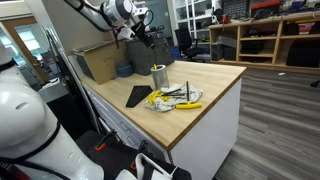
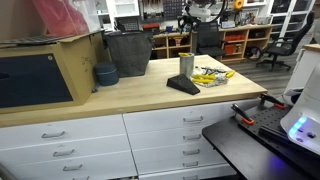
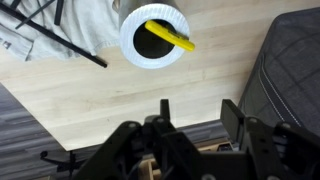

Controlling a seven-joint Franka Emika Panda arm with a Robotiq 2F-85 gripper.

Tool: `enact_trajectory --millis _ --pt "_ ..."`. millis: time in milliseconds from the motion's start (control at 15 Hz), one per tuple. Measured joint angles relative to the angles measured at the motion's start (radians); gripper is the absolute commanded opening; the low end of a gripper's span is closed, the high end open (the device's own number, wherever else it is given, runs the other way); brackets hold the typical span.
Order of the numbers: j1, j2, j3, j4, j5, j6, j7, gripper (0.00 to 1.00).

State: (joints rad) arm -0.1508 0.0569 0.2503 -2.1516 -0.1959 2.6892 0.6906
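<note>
My gripper [image 3: 198,115] is open and empty, hovering above the wooden counter [image 3: 120,100]. Just ahead of it in the wrist view stands a metal cup [image 3: 150,38] with a yellow-handled tool [image 3: 168,36] inside it. In an exterior view the gripper [image 1: 143,33] hangs above and behind the cup [image 1: 158,77]. The cup also shows in the other exterior view [image 2: 187,65]. Next to the cup lies a pile of tools on a white cloth [image 1: 172,98], also visible in the wrist view [image 3: 40,30].
A dark fabric bin [image 2: 128,52] stands at the back of the counter and fills the right side of the wrist view [image 3: 295,60]. A blue bowl [image 2: 105,74], a cardboard box [image 1: 100,62] and a black flat piece [image 2: 183,86] also sit on the counter.
</note>
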Motion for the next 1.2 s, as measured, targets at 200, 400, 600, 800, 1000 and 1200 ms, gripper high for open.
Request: enact_trajectory --millis 200,400,600,800,1000,1200 --pt "0.064 -0.061 -0.075 0.001 0.187 -0.108 -0.139 0.82" --pt "0.087 -0.102 -0.134 0.010 0.285 -0.219 -0.180 0.82" --pt "0.091 -0.101 -0.174 0.014 0.342 -0.296 -0.195 0.82" --pt "0.093 -0.076 -0.199 0.017 0.354 -0.372 -0.287 0.82" --pt "0.094 -0.034 -0.210 0.027 0.312 -0.413 -0.418 0.82" --pt "0.102 0.012 -0.211 0.049 0.220 -0.412 -0.510 0.82"
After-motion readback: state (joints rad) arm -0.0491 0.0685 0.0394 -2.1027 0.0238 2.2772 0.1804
